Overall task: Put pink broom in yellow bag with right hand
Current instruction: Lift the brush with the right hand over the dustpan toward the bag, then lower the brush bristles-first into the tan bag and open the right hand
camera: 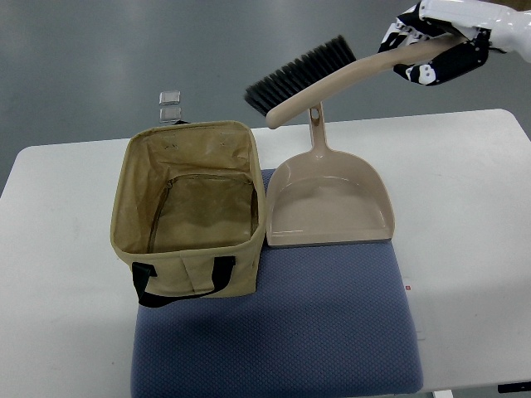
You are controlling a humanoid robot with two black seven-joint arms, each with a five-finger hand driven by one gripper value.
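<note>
Your right hand (431,51), black-and-white with jointed fingers, is clenched around the handle of the pale pink, black-bristled plastic broom (319,79). The broom is held in the air, up and to the right of the open yellow-tan fabric bag (191,211), with its bristle end nearest the bag's far right corner. A matching pink plastic dustpan (328,203) lies just right of the bag, and both rest on a blue-grey mat (282,332) spread over the white surface (66,249).

Your left hand is not visible.

Judgement: the carry step is under way. Bring the bristle end across over the bag's opening, clear of the rim, before lowering. The broom looks longer than the bag, so tilt it in head first.
</note>
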